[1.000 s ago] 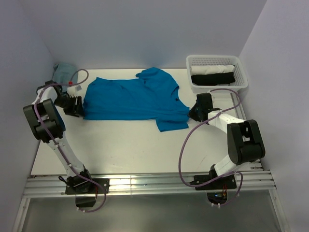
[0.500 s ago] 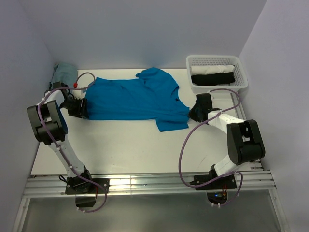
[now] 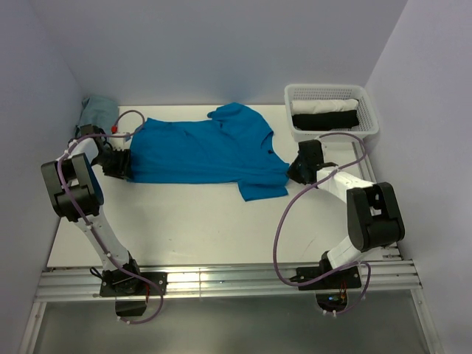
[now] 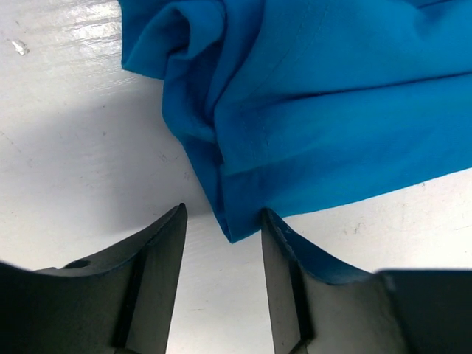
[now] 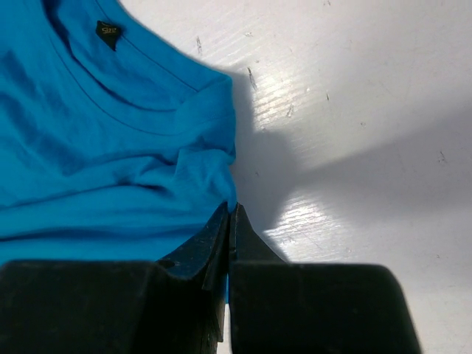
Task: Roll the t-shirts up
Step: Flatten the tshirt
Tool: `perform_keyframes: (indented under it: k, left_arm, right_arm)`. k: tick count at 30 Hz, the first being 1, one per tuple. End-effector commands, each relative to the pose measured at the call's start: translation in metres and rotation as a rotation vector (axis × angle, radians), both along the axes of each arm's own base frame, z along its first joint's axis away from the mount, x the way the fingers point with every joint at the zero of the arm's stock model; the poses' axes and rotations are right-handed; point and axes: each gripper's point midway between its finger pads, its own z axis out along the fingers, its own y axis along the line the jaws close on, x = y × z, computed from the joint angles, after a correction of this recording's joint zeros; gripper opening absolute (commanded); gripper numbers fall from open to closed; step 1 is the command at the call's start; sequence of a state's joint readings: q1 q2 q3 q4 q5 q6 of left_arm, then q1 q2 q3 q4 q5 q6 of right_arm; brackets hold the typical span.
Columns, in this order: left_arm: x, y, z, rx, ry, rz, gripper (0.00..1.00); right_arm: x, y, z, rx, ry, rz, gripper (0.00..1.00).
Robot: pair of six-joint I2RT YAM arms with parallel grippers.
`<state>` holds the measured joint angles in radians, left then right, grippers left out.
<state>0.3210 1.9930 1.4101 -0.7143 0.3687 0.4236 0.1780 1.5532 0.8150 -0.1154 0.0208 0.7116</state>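
A bright blue t-shirt [image 3: 206, 151] lies spread flat across the middle of the table, its collar toward the right. My left gripper [image 3: 124, 167] is at the shirt's left edge. In the left wrist view it [image 4: 223, 215] stands open, and the shirt's [image 4: 332, 110] folded corner points down into the gap between its fingers. My right gripper [image 3: 291, 175] is at the shirt's right side, near the collar. In the right wrist view it [image 5: 231, 210] is shut, pinching the edge of the blue fabric [image 5: 88, 147].
A white mesh basket [image 3: 335, 136] at the back right holds a white roll and a black roll of cloth. A grey-green cloth [image 3: 96, 110] is bunched in the back left corner. Walls stand close on the left, back and right.
My left gripper has moved down a little at the shirt's left edge, and the corner now lies between its fingers. The right arm has not moved.
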Motion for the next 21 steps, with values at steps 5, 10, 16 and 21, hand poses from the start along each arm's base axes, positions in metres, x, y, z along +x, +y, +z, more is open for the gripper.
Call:
perform_keyframes:
  k: [5, 10, 16, 21]
  left_arm:
    - [-0.006, -0.022, -0.004, -0.044, 0.013, -0.042, 0.47]
    - [-0.014, -0.026, -0.009, -0.058, 0.034, -0.054, 0.32]
    - [-0.013, -0.023, 0.016, -0.045, -0.020, -0.044, 0.00]
    - [-0.004, -0.008, 0.108, -0.068, -0.218, -0.026, 0.00]
  right_arm:
    - [0.012, 0.002, 0.009, -0.036, -0.024, 0.003, 0.00]
    - [0.013, 0.001, 0.009, -0.047, -0.018, 0.001, 0.00]
    - [0.015, 0.000, 0.022, -0.075, -0.029, 0.010, 0.00]
    - [0.014, -0.007, 0.093, -0.100, -0.179, 0.020, 0.00]
